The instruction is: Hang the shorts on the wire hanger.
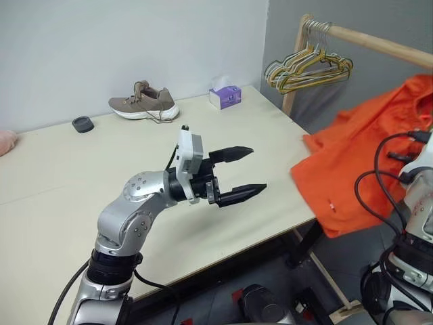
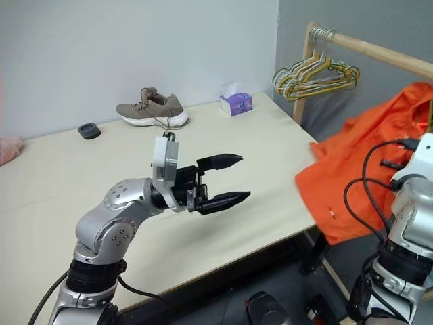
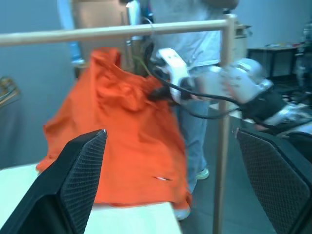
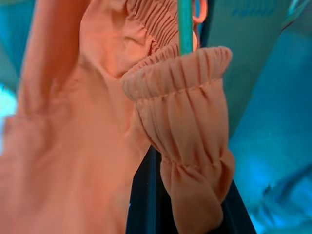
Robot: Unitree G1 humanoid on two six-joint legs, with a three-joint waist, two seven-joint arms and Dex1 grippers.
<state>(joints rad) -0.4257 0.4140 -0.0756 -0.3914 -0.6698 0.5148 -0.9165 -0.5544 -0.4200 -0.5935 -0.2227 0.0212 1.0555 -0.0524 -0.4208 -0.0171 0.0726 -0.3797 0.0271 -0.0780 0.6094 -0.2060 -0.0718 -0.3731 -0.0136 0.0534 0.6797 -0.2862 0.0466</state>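
Meanwhile, left gripper gapes empty over the table; right gripper clamps the shorts.

The shorts are matt orange cloth, soft and creased, gathered into fine ridges at the elastic waistband. The table has a smooth, pale, matt top, and the rail behind it looks like bare light wood carrying thin wire hangers. The left gripper has matt black plastic-looking fingers with finely textured pads, on an arm of brushed silvery metal.
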